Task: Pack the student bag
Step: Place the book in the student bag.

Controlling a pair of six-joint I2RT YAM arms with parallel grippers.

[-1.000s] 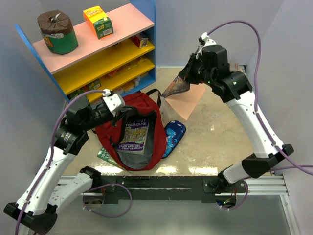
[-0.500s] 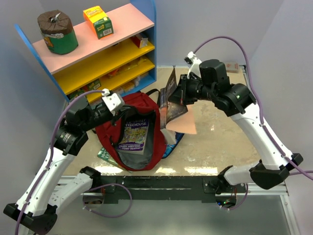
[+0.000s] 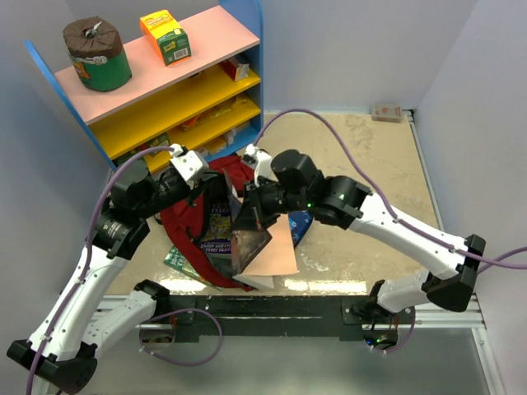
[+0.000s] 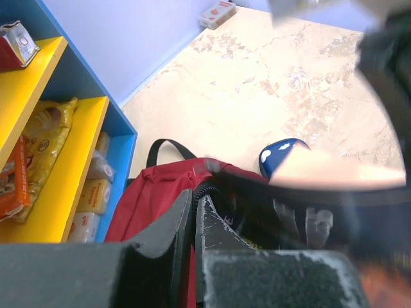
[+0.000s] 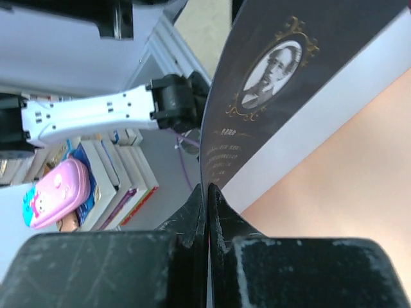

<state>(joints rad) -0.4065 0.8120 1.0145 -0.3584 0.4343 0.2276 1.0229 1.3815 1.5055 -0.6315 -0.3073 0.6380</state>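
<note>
The dark-red student bag (image 3: 183, 224) lies open on the table, partly hidden by the arms. My left gripper (image 3: 202, 186) is shut on the bag's zippered rim (image 4: 200, 191) and holds the opening up. A Treehouse book (image 3: 216, 225) sits inside. My right gripper (image 3: 249, 216) is shut on the cover of a dark book (image 3: 251, 243) with a salmon back (image 3: 276, 259), which hangs tilted over the bag's mouth. In the right wrist view the cover with an oval portrait (image 5: 276, 83) runs between the shut fingers (image 5: 192, 212). The red fabric (image 4: 144, 208) fills only part of the left wrist view.
A blue pencil case (image 3: 299, 225) lies right of the bag, also seen from the left wrist (image 4: 277, 153). A green book (image 3: 174, 260) sticks out under the bag. A shelf unit (image 3: 165, 90) stands far left, with a green tin (image 3: 97, 56) and an orange box (image 3: 165, 35). A small box (image 3: 385, 112) sits far right.
My right arm has swung the book from the far right, down and left, to over the bag's opening. The left gripper has stayed on the bag's rim.
</note>
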